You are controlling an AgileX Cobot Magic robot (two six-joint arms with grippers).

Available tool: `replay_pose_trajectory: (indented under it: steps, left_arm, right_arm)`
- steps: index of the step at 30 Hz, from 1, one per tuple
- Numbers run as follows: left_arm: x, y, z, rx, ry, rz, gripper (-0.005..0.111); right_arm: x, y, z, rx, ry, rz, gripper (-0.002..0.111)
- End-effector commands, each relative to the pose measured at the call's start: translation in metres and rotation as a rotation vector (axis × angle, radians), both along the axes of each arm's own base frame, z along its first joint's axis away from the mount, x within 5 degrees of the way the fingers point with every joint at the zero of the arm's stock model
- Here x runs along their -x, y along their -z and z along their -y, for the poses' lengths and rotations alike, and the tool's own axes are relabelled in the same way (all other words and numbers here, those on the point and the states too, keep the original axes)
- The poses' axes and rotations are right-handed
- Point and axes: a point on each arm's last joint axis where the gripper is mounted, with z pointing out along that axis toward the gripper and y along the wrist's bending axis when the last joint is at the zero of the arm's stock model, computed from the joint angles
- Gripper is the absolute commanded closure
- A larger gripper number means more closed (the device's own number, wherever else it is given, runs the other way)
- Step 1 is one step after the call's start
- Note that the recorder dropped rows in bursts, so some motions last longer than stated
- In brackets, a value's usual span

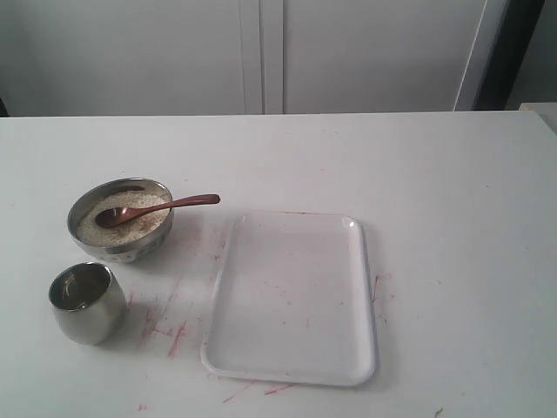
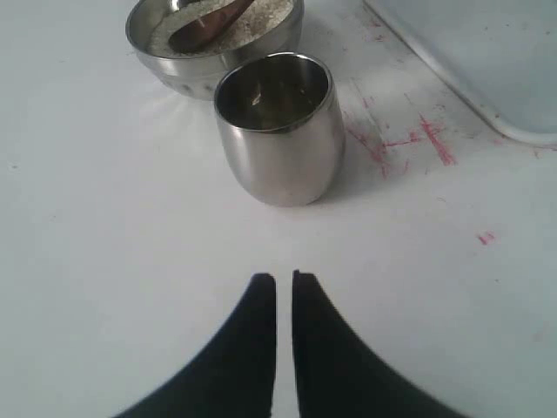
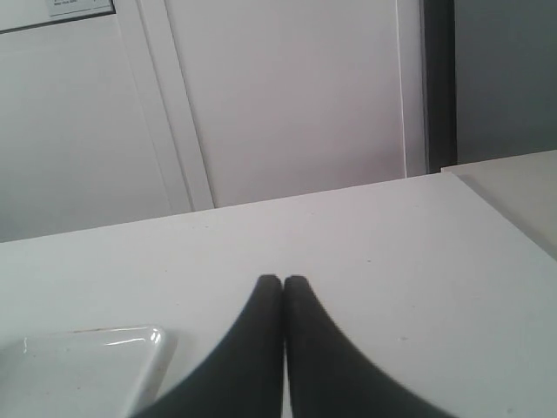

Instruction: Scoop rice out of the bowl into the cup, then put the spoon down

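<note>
The steel bowl (image 1: 85,205) stands at the left of the table, filled with off-white rice (image 1: 117,229). The wooden spoon (image 1: 161,207) lies in it, its oval end on the rice and its handle over the rim towards the tray. The steel cup (image 1: 83,305) stands upright just in front of the bowl; I see no rice in it. Neither gripper shows in the exterior view. My left gripper (image 2: 284,279) hovers a short way from the cup (image 2: 278,148), its fingers shut to a thin slit and holding nothing. My right gripper (image 3: 284,280) is shut and holds nothing, far from the bowl.
A white rectangular tray (image 1: 296,296) lies to the right of the bowl and cup; its corner (image 3: 130,348) shows beside the right gripper. Red marks stain the table (image 1: 174,335) between cup and tray. White cabinet doors stand behind the table.
</note>
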Motion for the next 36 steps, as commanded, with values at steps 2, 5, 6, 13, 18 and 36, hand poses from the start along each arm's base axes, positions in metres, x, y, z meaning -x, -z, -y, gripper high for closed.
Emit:
replay_pose_trajectory:
  steps: [2, 5, 6, 13, 18, 36]
  left_arm:
    - [0.0, 0.002, 0.001, 0.007, 0.008, -0.005, 0.092]
    - [0.0, 0.002, 0.001, 0.007, 0.008, -0.005, 0.092]
    - [0.0, 0.002, 0.001, 0.007, 0.008, -0.005, 0.092]
    - [0.0, 0.002, 0.001, 0.007, 0.008, -0.005, 0.092]
    - [0.0, 0.002, 0.001, 0.007, 0.008, -0.005, 0.092]
    - [0.0, 0.002, 0.001, 0.007, 0.008, -0.005, 0.092]
  right_arm:
    - [0.0, -0.005, -0.003, -0.069, -0.031, 0.076, 0.108]
    - [0.001, -0.011, -0.004, -0.27, -0.065, 0.162, 0.108]
    - [0.001, -0.012, -0.005, -0.301, -0.07, 0.175, 0.108]
    - [0.002, -0.021, -0.007, -0.46, -0.125, 0.278, 0.108]
    - [0.007, -0.036, -0.01, -0.726, -0.264, 0.45, 0.108]
    - [0.159, -0.246, -0.034, -0.256, -0.499, 1.084, 0.108]
